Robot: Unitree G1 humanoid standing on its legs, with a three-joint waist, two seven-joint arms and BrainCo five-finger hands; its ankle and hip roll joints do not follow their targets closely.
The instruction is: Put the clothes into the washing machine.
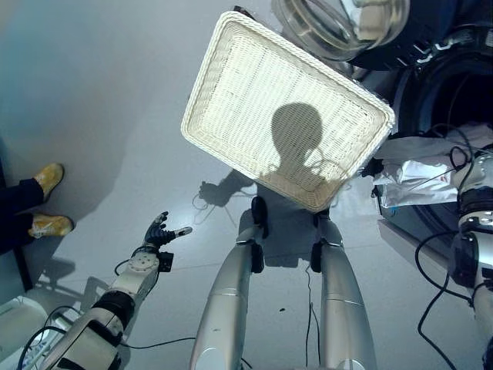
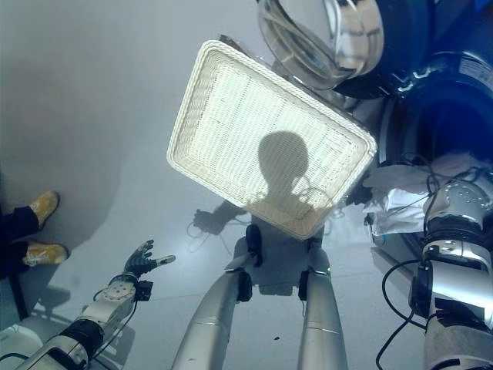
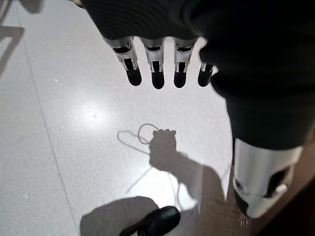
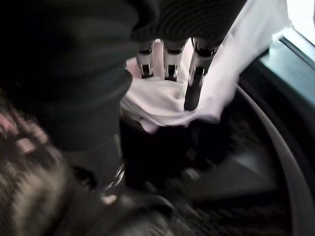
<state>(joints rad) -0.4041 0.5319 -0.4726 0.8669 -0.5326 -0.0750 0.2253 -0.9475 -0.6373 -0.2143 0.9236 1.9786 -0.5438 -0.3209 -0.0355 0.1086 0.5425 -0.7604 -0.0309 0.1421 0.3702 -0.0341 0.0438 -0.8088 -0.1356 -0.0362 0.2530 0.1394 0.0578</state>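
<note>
A white cloth [image 1: 420, 166] lies bunched over the lower lip of the washing machine's [image 1: 454, 92] open drum at the right. In the right wrist view my right hand [image 4: 191, 83] is down on that white cloth [image 4: 167, 98] at the dark drum rim [image 4: 275, 132]. Its fingers dig into the folds, with cloth bulging between them. My left hand [image 1: 159, 230] hangs low at the left over bare floor, its fingers [image 3: 157, 73] straight and holding nothing. The white wicker basket [image 1: 285, 116] in front of me holds no clothes.
The machine's round glass door [image 1: 339, 23] stands swung open above the basket's far corner. A person's feet in yellow shoes [image 1: 48, 179] stand at the far left. Grey floor spreads between them and the basket.
</note>
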